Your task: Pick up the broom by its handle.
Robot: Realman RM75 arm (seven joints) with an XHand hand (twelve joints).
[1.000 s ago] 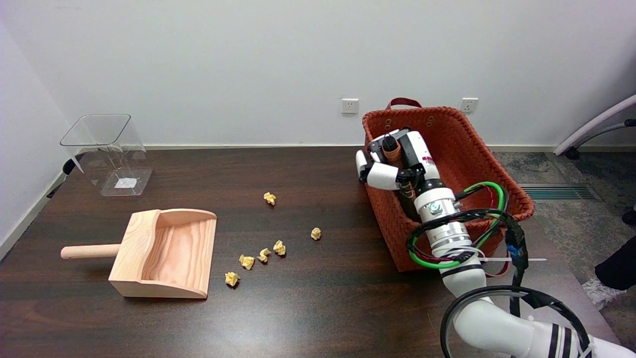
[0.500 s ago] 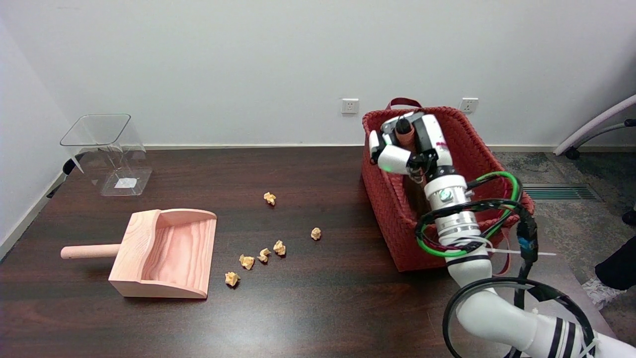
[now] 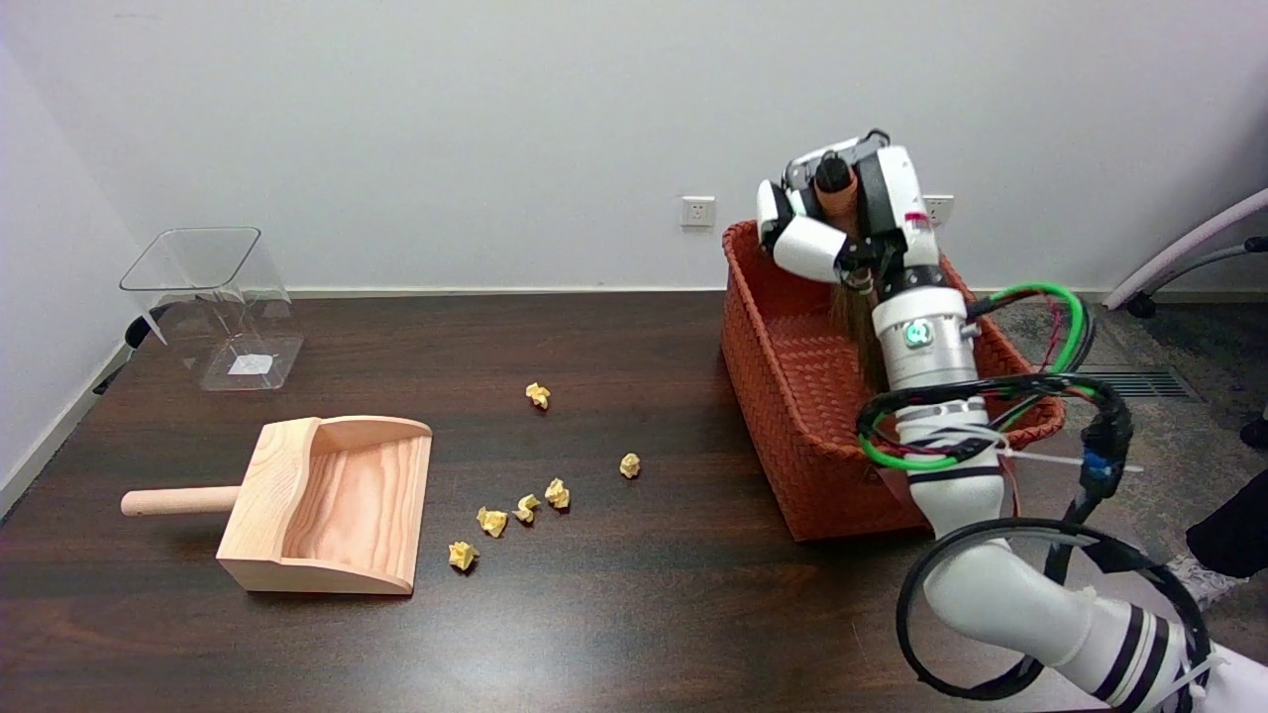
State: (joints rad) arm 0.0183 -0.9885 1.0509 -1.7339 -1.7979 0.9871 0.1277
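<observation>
Since a second ago the right hand [image 3: 837,213] has risen out of the basket [image 3: 792,396] at 3 o'clock, fingers wrapped round the broom [image 3: 860,322] handle, bristles hanging over the basket's inside. Table [image 3: 634,614], dustpan [image 3: 327,505] at 9 o'clock, clear bin [image 3: 213,302] at 10, paper scraps [image 3: 525,507] mid-table.

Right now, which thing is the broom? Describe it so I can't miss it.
Find the red woven basket at the table's right end. Above it the right hand grips the broom: brown handle, dark tip poking out on top, bristles hanging toward the basket.
</observation>
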